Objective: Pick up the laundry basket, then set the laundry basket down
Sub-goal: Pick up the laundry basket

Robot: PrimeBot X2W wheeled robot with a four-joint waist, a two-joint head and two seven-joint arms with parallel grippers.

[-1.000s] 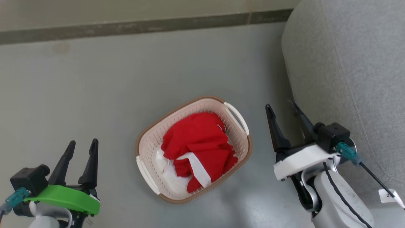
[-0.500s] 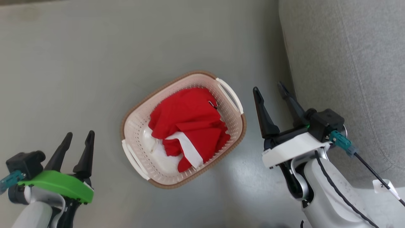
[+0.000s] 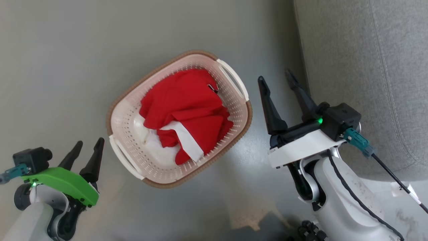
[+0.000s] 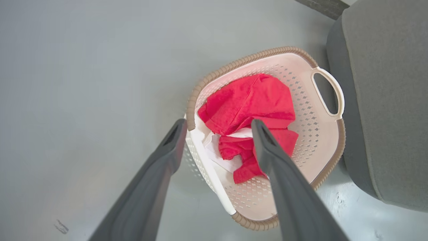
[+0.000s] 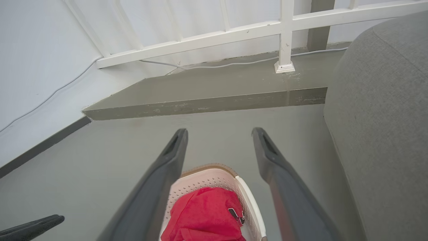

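now the laundry basket (image 3: 124,122) (red cloth (image 3: 187,97) inside) sits on the floor (image 3: 67,67), left tool (image 3: 89,142) and right tool (image 3: 274,75) both spread wide.

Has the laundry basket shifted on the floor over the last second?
No. The laundry basket keeps its angle and gap beside the grey sofa; the whole head view shifted, so the camera moved.
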